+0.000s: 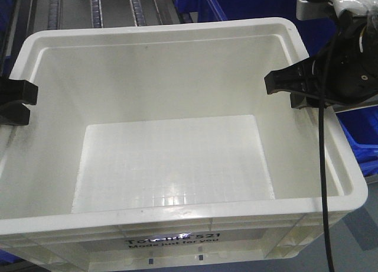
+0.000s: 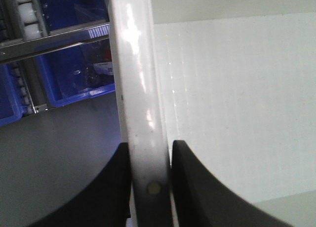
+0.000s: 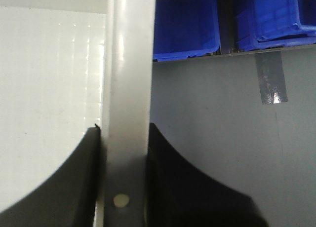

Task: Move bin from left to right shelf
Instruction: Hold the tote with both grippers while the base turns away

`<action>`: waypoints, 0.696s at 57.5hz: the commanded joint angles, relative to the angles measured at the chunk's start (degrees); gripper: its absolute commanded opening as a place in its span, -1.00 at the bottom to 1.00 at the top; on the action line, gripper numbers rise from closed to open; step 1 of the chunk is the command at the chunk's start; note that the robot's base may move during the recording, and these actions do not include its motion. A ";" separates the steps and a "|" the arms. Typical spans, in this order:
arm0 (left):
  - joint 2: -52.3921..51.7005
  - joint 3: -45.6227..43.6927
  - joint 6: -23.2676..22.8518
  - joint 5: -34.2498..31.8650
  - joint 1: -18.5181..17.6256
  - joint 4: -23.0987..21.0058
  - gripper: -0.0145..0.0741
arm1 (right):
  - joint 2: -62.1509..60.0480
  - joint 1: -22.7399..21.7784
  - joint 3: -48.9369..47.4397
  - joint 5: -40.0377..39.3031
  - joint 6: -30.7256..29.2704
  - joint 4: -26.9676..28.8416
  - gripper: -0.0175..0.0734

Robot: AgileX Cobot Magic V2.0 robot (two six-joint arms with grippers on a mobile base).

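So the bin point(image 1: 171, 165) was pinched by its rims only
The left gripper point(image 2: 150, 149) and right gripper point(image 3: 123, 131) were clamped on opposite side rims, with the blue bins point(image 1: 236, 3) just behind. A slip or tilt could be caused by uneven arm motion.

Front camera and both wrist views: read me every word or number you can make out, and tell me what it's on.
"To... 521": on the front wall of the white bin, front camera; the letters in the middle are washed out by glare.
"Made just for you": the line directly below it, on the same wall.
Left and right wrist views: no text visible.
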 commanded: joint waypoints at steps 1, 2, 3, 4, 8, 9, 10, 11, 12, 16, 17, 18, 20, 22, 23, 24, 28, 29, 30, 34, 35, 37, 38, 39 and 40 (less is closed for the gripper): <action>-1.66 -2.55 1.30 -5.17 -0.27 0.19 -0.69 | -2.22 -0.03 -2.55 -5.00 -1.08 -3.34 -0.62; -1.66 -2.55 1.30 -5.17 -0.27 0.19 -0.69 | -2.22 -0.03 -2.55 -5.00 -1.08 -3.34 -0.62; -1.66 -2.55 1.30 -5.17 -0.27 0.19 -0.69 | -2.22 -0.03 -2.55 -5.00 -1.08 -3.34 -0.62; -1.66 -2.55 1.30 -5.17 -0.27 0.19 -0.69 | -2.22 -0.03 -2.55 -5.00 -1.08 -3.34 -0.62; -1.66 -2.55 1.30 -5.17 -0.27 0.19 -0.69 | -2.22 -0.03 -2.55 -5.00 -1.08 -3.34 -0.62; -1.66 -2.55 1.30 -5.17 -0.27 0.19 -0.69 | -2.22 -0.03 -2.55 -5.00 -1.08 -3.34 -0.62; -1.66 -2.55 1.30 -5.17 -0.27 0.19 -0.69 | -2.22 -0.03 -2.55 -5.00 -1.08 -3.34 -0.62; -1.66 -2.55 1.30 -5.17 -0.27 0.19 -0.69 | -2.22 -0.03 -2.55 -5.00 -1.08 -3.34 -0.62; -1.66 -2.55 1.30 -5.17 -0.27 0.19 -0.69 | -2.22 -0.03 -2.55 -5.00 -1.08 -3.34 -0.62; -1.66 -2.55 1.30 -5.17 -0.27 0.19 -0.69 | -2.22 -0.03 -2.55 -5.00 -1.08 -3.34 -0.62; -1.66 -2.55 1.30 -5.17 -0.27 0.19 -0.69 | -2.22 -0.03 -2.55 -5.00 -1.08 -3.34 -0.62; -1.66 -2.55 1.30 -5.17 -0.27 0.19 -0.69 | -2.22 -0.03 -2.55 -5.00 -1.08 -3.34 -0.62; -1.66 -2.55 1.30 -5.17 -0.27 0.19 -0.69 | -2.22 -0.03 -2.55 -5.00 -1.08 -3.34 -0.62; -1.66 -2.55 1.30 -5.17 -0.27 0.19 -0.69 | -2.22 -0.03 -2.55 -5.00 -1.08 -3.34 -0.62; -1.66 -2.55 1.30 -5.17 -0.27 0.19 -0.69 | -2.22 -0.03 -2.55 -5.00 -1.08 -3.34 -0.62; -1.66 -2.55 1.30 -5.17 -0.27 0.19 -0.69 | -2.22 -0.03 -2.55 -5.00 -1.08 -3.34 -0.62; -1.66 -2.55 1.30 -5.17 -0.27 0.19 -0.69 | -2.22 -0.03 -2.55 -5.00 -1.08 -3.34 -0.62; -1.66 -2.55 1.30 -5.17 -0.27 0.19 -0.69 | -2.21 -0.03 -2.55 -4.95 -1.08 -3.34 -0.62; -1.66 -2.55 1.30 -5.17 -0.27 0.19 -0.69 | -2.21 -0.03 -2.55 -4.95 -1.08 -3.34 -0.62; -1.66 -2.55 1.30 -5.17 -0.27 0.19 -0.69 | -2.21 -0.03 -2.55 -4.95 -1.08 -3.34 -0.62; -1.66 -2.55 1.30 -5.17 -0.27 0.19 -0.69 | -2.21 -0.03 -2.55 -4.95 -1.08 -3.34 -0.62; -1.66 -2.55 1.30 -5.17 -0.27 0.19 -0.69 | -2.21 -0.03 -2.55 -4.95 -1.08 -3.34 -0.62; -1.66 -2.55 1.30 -5.17 -0.27 0.19 -0.69 | -2.21 -0.03 -2.55 -4.95 -1.08 -3.34 -0.62; -1.66 -2.55 1.30 -5.17 -0.27 0.19 -0.69 | -2.21 -0.03 -2.55 -4.95 -1.08 -3.34 -0.62; -1.66 -2.55 1.30 -5.17 -0.27 0.19 -0.69 | -2.21 -0.03 -2.55 -4.86 -1.08 -3.34 -0.62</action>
